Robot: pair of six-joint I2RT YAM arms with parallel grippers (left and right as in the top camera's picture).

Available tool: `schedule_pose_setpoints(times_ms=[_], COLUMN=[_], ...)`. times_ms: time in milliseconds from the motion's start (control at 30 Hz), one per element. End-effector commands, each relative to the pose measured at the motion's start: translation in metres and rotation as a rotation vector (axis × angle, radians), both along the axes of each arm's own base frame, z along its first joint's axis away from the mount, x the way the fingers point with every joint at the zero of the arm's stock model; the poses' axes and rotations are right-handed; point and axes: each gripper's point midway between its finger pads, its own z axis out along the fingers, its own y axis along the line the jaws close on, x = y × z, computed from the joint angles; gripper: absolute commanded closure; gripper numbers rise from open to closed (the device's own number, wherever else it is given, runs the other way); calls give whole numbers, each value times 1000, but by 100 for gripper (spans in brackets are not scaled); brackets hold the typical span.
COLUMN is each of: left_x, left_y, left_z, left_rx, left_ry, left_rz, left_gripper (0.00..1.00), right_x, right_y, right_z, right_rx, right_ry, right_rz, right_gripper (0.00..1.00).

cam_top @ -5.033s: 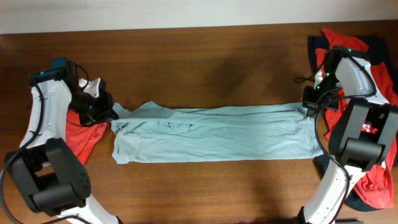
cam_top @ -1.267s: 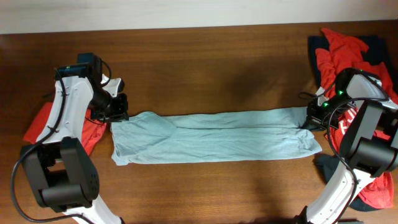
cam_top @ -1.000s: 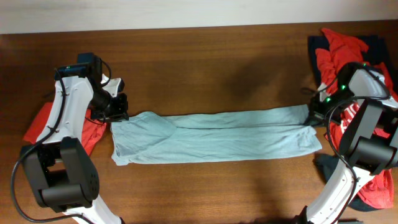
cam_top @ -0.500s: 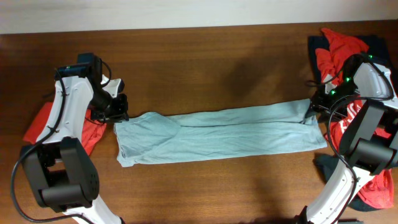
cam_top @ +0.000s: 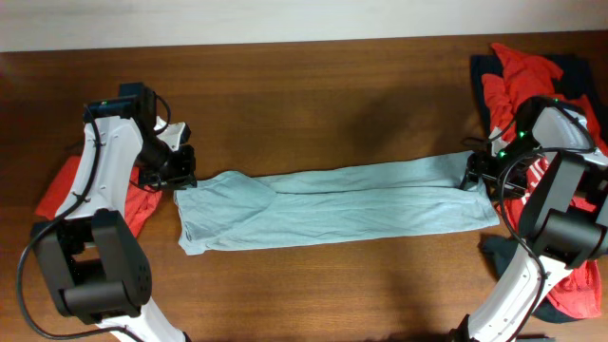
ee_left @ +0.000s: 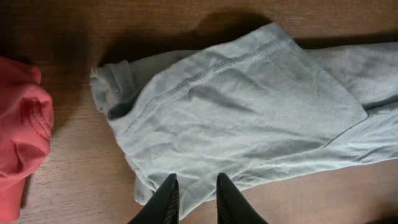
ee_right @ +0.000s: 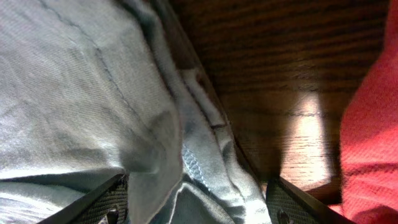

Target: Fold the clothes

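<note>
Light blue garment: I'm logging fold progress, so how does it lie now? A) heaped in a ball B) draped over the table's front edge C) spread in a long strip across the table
C: the light blue garment lies flat as a long side-to-side strip on the table.

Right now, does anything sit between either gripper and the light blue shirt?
Nothing visible. The left gripper is over the left end of the light blue shirt; the right gripper, open, straddles its right end. Red clothes lie off to both sides.

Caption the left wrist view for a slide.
Left gripper, fingers parted, above pale blue fabric shirt on brown wooden table; red fabric garment alongside.
</note>
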Motion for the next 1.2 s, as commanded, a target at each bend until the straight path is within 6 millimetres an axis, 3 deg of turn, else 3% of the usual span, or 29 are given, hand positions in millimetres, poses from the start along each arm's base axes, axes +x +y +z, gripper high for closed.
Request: schedule_pose_setpoints(times_ms=[0,100,167,200,233,433,633,700,767,833,900,1167], left_x=[0,1,1,1,1,3,4,6,9,10,11,11], left_y=[-3,-3,-3,-3,-3,-3,-3,-2,-2,-2,-2,-2], left_z=[9,9,9,9,9,9,9,9,9,9,9,9], left_rx=[-11,-11,-11,-11,-11,-10,-10,-9,-8,-7,-7,-8], left_ry=[-28,-29,-29,-29,-29,-37,-41,-51,-62,-69,-70,-68], left_rz=[8,8,8,8,9,8,9,9,9,9,9,16], left_gripper=[79,79,79,79,79,79,79,79,79,79,79,79], right_x=[-11,-11,-11,-10,-8,4,23,29,35,42,45,39], right_y=[19,20,20,19,18,10,-25,-25,-14,11,30,133], right_z=[-14,-14,-14,-15,-15,-4,38,60,84,107,116,119], right_rx=[80,86,86,83,81,54,-51,-57,-58,-63,-63,-51], right_ry=[26,26,25,19,14,-15,-39,-52,-59,-81,-85,-32], right_rz=[-8,-8,-8,-8,-8,-21,-82,-74,-42,24,73,295], right_gripper=[40,59,76,92,96,96,96,96,96,96,96,96])
